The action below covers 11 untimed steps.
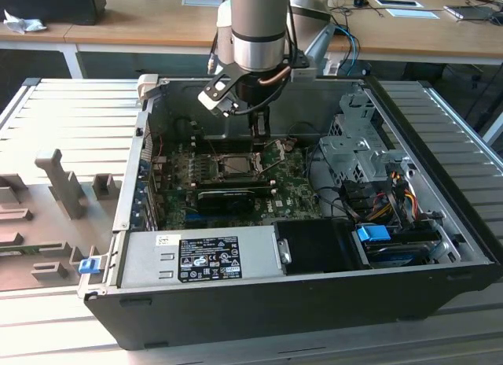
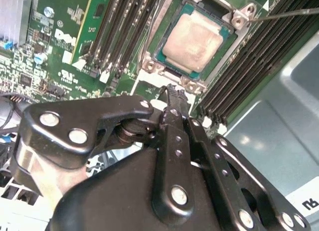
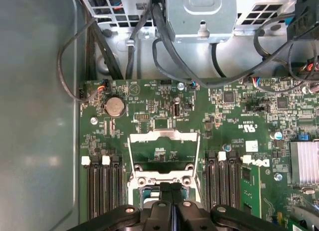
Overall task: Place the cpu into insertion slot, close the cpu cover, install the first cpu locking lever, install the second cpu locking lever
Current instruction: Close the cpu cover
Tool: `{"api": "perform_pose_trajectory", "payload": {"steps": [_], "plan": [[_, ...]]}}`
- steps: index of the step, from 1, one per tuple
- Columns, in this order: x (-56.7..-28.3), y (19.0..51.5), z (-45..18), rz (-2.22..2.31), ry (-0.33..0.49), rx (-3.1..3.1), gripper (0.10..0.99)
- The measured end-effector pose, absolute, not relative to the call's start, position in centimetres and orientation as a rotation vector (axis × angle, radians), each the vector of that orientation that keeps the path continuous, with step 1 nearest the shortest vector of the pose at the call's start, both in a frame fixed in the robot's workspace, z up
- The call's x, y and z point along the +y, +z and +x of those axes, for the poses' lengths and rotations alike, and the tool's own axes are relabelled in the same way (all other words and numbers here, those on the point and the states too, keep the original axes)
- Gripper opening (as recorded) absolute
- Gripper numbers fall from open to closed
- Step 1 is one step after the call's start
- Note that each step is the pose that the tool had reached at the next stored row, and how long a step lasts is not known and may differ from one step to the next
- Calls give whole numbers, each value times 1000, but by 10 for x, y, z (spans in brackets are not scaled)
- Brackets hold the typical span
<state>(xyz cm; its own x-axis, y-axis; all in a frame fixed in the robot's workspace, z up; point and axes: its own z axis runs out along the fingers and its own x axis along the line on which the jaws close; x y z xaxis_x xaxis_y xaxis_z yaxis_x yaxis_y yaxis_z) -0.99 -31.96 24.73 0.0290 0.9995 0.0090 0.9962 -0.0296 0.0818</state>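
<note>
Metal-on-metal: with gripper (image 3: 172, 187) pinched shut and empty, press cpu cover (image 3: 164, 136) down evenly over seated cpu (image 2: 193, 39); don't scrape insertion slot (image 2: 152, 65).

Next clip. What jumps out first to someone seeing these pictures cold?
In the exterior view the arm reaches down into the open computer case, its gripper low over the green motherboard. In the second wrist view the cpu, pale metal top up, sits uncovered in the insertion slot, right beyond the shut gripper. In the first wrist view the cpu cover appears swung open.
</note>
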Motion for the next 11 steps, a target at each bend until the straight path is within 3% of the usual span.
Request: {"api": "perform_pose_trajectory", "payload": {"steps": [11], "plan": [[-320,258,-7,2215,99,2151,106]]}}
